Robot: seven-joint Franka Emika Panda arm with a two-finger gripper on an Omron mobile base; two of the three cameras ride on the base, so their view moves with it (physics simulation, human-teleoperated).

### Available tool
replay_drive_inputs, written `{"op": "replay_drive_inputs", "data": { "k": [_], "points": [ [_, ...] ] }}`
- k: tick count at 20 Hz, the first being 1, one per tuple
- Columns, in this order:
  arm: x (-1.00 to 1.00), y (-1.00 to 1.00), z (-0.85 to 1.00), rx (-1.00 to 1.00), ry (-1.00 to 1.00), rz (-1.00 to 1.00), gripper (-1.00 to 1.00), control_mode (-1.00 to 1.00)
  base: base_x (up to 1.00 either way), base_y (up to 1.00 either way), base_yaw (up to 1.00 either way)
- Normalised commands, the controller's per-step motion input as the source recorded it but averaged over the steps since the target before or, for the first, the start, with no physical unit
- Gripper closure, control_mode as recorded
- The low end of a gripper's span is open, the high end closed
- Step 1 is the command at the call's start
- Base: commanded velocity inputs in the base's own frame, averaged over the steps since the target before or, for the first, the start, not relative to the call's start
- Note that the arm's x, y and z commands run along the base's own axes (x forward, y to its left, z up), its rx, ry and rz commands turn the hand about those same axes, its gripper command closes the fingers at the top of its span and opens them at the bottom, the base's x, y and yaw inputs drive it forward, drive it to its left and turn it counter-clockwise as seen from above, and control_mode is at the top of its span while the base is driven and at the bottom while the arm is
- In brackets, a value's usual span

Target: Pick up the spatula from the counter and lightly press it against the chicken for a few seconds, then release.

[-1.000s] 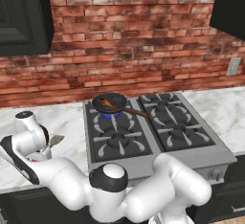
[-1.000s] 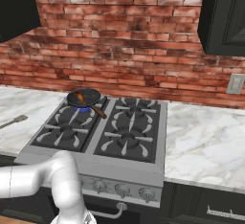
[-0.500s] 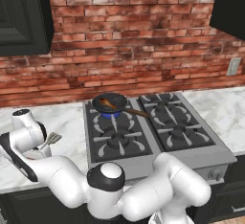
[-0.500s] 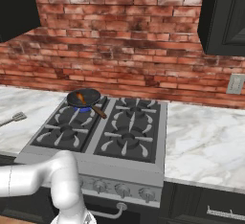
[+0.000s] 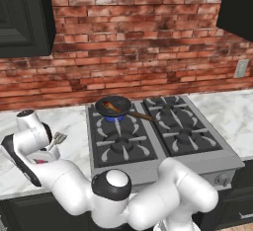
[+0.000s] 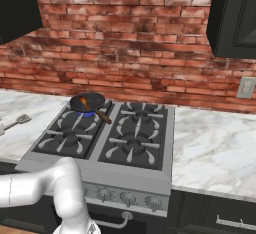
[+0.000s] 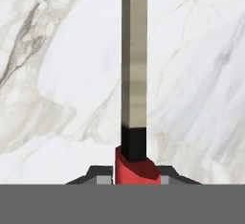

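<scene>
Hand view: the gripper [image 7: 137, 180] is closed snugly on the red-and-black end of the spatula [image 7: 133, 65], whose handle runs straight up the frame over the marble counter [image 7: 57, 74].
Left base view: the spatula head sits at middle left, just beside the stove [image 5: 148, 141]. I cannot tell whether it is lifted.
Chicken: a brown piece [image 5: 110, 107] in the pan [image 5: 121, 102] at upper centre, well apart from the spatula.
Handling: likely light, stiff and smooth. Held at the handle end, the far head may swing, so press gently.
</scene>
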Motion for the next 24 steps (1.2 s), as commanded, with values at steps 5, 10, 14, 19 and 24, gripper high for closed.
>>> {"op": "replay_drive_inputs", "data": {
  "k": [5, 10, 14, 19, 24],
  "points": [
    [-0.06, -0.37, 0.29, -0.05, -0.11, 0.13, 1.0, -1.0, 0.0, 0.0, 0.0],
    [-0.2, -0.36, 0.45, -0.03, -0.14, 0.17, 1.0, -1.0, 0.0, 0.0, 0.0],
    [-0.12, -0.52, 0.48, 0.0, -0.05, 0.15, 1.0, -1.0, 0.0, 0.0, 0.0],
    [-0.02, -0.59, 0.48, 0.0, 0.0, 0.11, 1.0, -1.0, 0.0, 0.0, 0.0],
    [0.0, -0.57, 0.43, 0.0, 0.0, 0.1, 1.0, -1.0, 0.0, 0.0, 0.0]
  ]
}}
